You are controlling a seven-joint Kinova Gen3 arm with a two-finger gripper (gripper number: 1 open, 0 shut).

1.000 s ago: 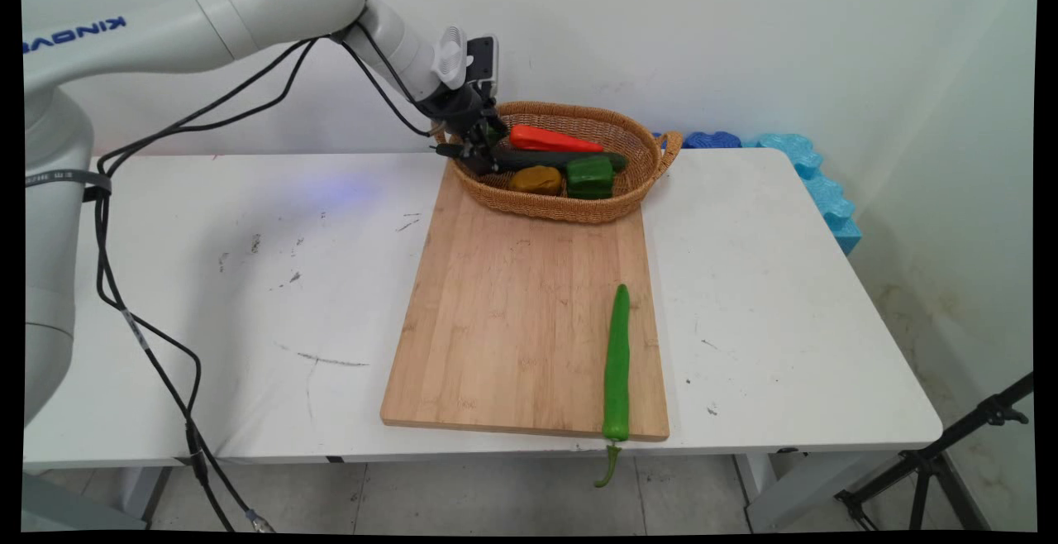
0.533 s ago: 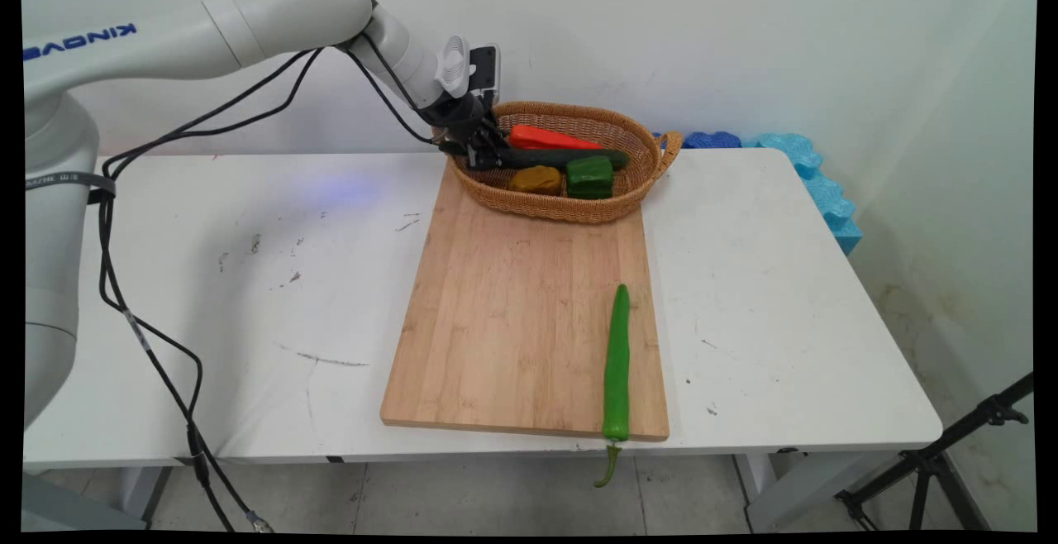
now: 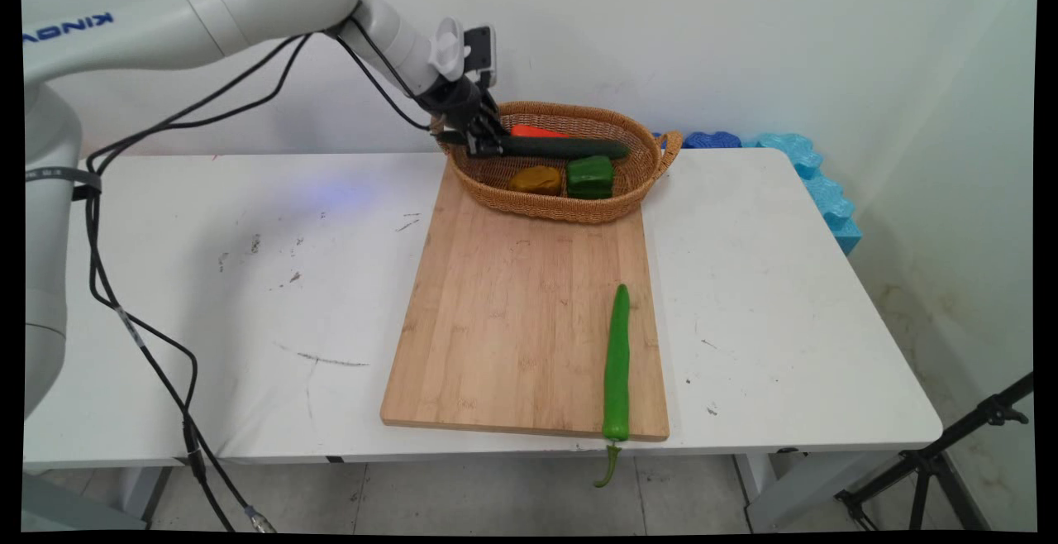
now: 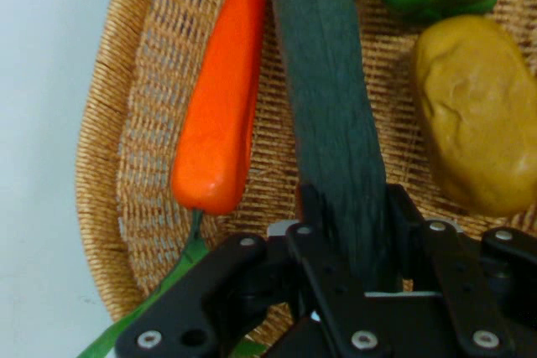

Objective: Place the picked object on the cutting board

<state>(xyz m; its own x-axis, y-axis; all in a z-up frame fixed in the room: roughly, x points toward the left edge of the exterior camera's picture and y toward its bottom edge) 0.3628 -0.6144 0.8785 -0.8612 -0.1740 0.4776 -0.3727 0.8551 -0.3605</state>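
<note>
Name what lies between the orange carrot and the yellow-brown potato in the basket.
The dark green cucumber, held by the gripper, lies between the carrot and the potato, plainest in the hand view.

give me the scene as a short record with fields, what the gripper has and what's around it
gripper: black two-finger gripper shut on one end of the long dark green cucumber
cucumber: still in the oval woven wicker basket
also in basket: orange carrot, brownish-yellow potato, green bell pepper
basket position: on the far end of the rectangular wooden cutting board
on board: long green chili pepper, its stem past the near edge
surface: white table
</note>
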